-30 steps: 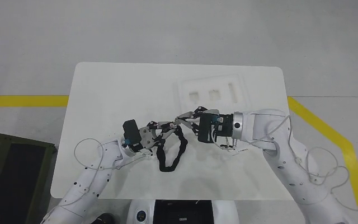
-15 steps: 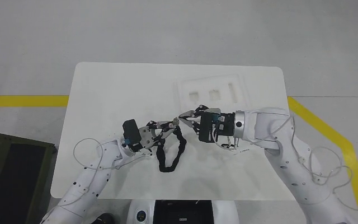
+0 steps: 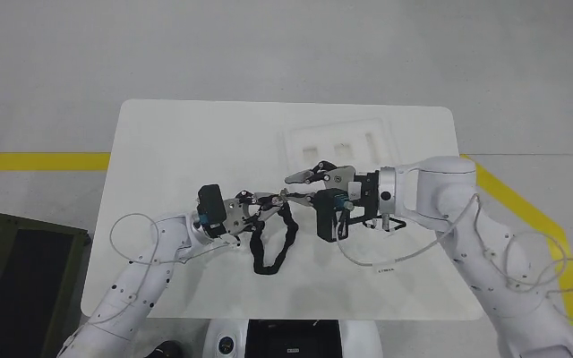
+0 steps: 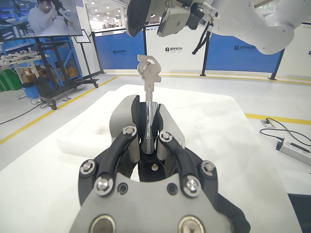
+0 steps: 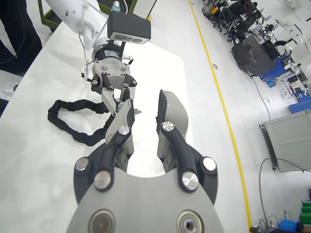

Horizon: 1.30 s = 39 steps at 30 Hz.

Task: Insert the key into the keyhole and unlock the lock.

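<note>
Above the table (image 3: 161, 143), left gripper (image 4: 148, 105) clamps lock (image 4: 149, 132) — key (image 4: 149, 70) inserted — right gripper (image 5: 145, 100) released.

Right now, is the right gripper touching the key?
Apart. The left wrist view shows a clear gap between the key, seated in the lock, and the open right gripper.

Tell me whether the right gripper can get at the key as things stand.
Probably yes. The key sticks out of the lock clamped in the left gripper, its head bare. The right gripper is open close by, with nothing between them.
</note>
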Each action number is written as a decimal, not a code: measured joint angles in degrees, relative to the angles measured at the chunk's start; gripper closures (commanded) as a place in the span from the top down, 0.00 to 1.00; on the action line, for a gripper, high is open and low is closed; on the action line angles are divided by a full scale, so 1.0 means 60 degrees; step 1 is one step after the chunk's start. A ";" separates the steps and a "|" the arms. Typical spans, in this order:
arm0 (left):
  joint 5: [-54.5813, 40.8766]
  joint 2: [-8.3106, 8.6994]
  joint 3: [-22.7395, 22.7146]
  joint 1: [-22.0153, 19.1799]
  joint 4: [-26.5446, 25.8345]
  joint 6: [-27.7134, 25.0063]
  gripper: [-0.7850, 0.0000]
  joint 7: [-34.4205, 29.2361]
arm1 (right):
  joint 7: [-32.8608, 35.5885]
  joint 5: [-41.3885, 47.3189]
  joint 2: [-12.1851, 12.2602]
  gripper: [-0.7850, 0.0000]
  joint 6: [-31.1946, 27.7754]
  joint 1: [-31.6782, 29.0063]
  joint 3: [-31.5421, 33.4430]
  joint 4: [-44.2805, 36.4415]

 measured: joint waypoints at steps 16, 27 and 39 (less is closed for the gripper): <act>-0.0501 0.0039 -0.0060 -0.0049 -0.0126 -0.0394 0.00 -0.0678 | -0.3195 -0.3141 0.0801 0.40 0.0000 0.1198 -0.1126 0.0641; -0.0804 0.0008 0.0086 -0.0180 -0.0098 -0.0493 0.00 -0.0997 | -0.4345 -0.4428 0.0999 0.36 0.0010 0.1759 -0.1661 0.0734; -0.0898 -0.0039 0.0299 -0.0325 -0.0039 -0.0492 0.00 -0.1126 | -0.4749 -0.4827 0.0960 0.05 -0.0003 0.2108 -0.2091 0.0995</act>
